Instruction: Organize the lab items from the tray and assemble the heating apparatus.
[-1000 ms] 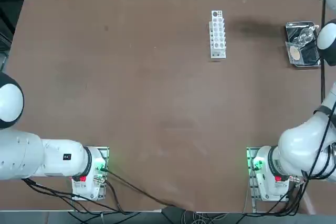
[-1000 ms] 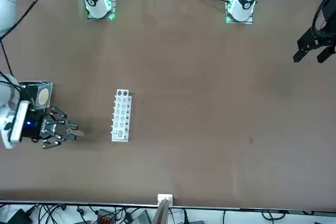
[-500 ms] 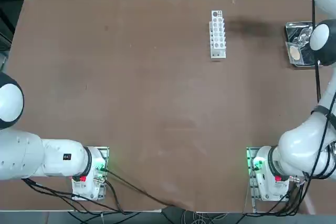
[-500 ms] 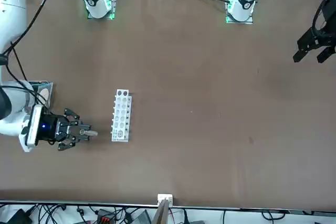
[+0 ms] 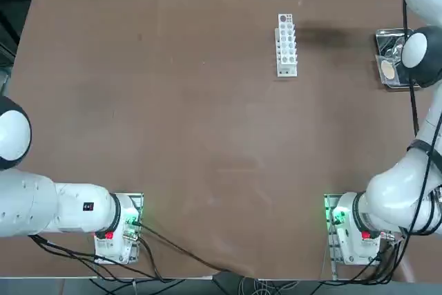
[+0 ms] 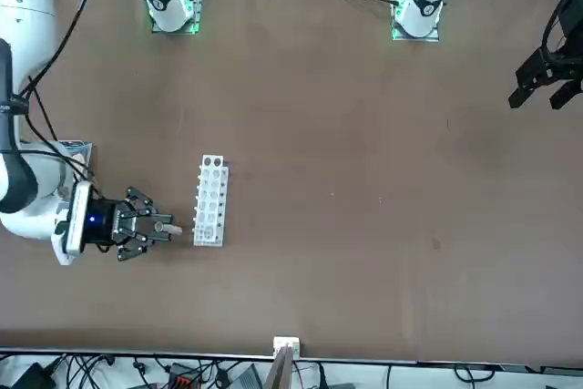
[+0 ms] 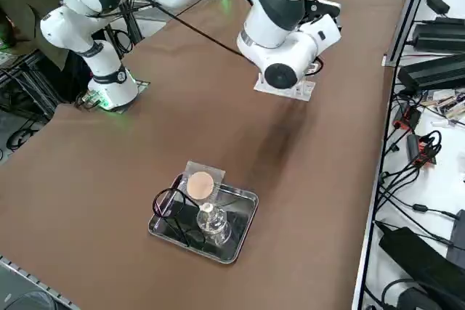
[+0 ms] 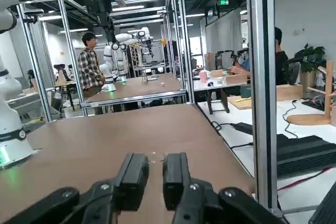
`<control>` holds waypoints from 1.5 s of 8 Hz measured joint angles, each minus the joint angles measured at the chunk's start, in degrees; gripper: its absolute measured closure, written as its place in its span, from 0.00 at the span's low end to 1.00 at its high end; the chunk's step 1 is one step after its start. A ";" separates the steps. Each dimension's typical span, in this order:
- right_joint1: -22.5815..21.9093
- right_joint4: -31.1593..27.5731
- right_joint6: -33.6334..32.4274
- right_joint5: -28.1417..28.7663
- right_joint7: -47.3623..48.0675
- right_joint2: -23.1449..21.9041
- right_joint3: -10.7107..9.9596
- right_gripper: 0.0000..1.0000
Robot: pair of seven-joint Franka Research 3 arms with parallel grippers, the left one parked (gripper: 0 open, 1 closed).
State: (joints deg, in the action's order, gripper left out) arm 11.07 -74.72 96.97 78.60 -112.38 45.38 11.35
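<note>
The shiny metal tray (image 7: 245,195) sits near the table's right edge and holds the clear glass burner (image 7: 211,220), the black wire tripod (image 7: 169,204) and the mesh square with its tan centre (image 7: 200,185). From above, the tray (image 5: 392,32) is partly covered by my right arm. My right gripper (image 6: 169,227) hangs in the air between the tray and the white rack (image 6: 210,200), pointing sideways toward the rack. In the wrist view the gripper (image 8: 156,162) shows a narrow gap between its fingers (image 8: 134,174) with a small clear thing held in it.
The white test-tube rack (image 5: 286,45) stands toward the far side of the table, left of the tray. Cables and black boxes (image 7: 436,70) lie past the far edge. Metal frame posts (image 8: 260,77) and people (image 8: 89,72) stand beyond the table.
My right arm has swung further toward the rack, covering more of the tray. The fingers keep the same narrow gap.
</note>
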 joint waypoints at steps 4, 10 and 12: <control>-3.66 -0.21 2.56 5.14 -0.44 0.98 0.02 0.78; -3.42 -0.24 2.62 5.50 -0.74 3.56 -0.46 0.78; -3.43 -0.27 2.57 5.50 -1.83 4.40 -0.46 0.78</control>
State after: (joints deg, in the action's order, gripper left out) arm 7.64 -74.99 99.53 84.10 -114.21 49.78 10.89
